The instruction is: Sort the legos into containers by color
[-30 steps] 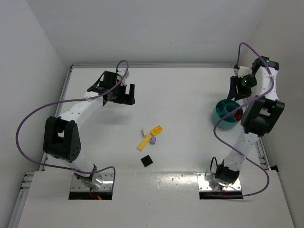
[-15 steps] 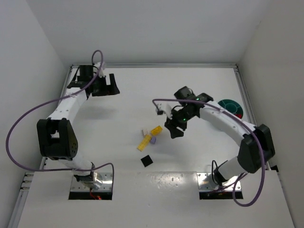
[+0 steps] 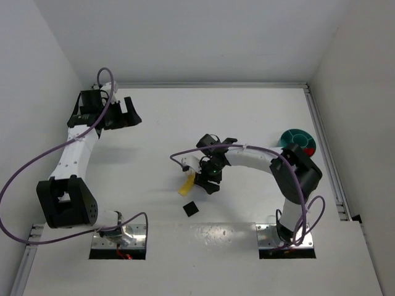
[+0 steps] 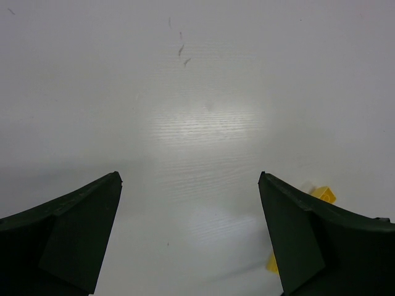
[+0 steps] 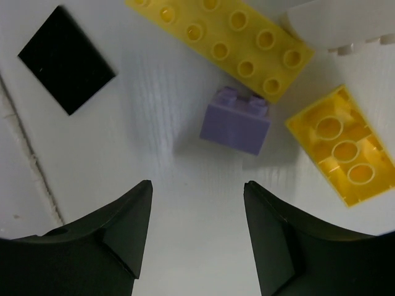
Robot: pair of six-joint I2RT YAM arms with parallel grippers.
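Note:
In the right wrist view a pale purple brick (image 5: 236, 120) lies just ahead of my open right gripper (image 5: 197, 185), with nothing between the fingers. Around it are a long yellow plate (image 5: 228, 43), a shorter yellow brick (image 5: 342, 145), a white brick (image 5: 336, 21) and a flat black square (image 5: 66, 60). From above, the right gripper (image 3: 208, 180) hovers over this cluster and hides most of it; the yellow plate (image 3: 185, 185) and black square (image 3: 191, 209) show. The teal dish (image 3: 290, 137) stands at the far right with something red (image 3: 310, 147) in it. My left gripper (image 3: 129, 112) is open and empty at the far left.
White walls close in the table on the left, back and right. A metal rail (image 3: 324, 154) runs along the right edge beside the dish. In the left wrist view, bits of yellow brick (image 4: 323, 193) peek past the right finger (image 4: 296, 234) of the left gripper (image 4: 189, 176).
The right arm has swung from the dish across to the brick cluster and come down over it, jaws a little wider. The left arm has drawn back toward the far left corner.

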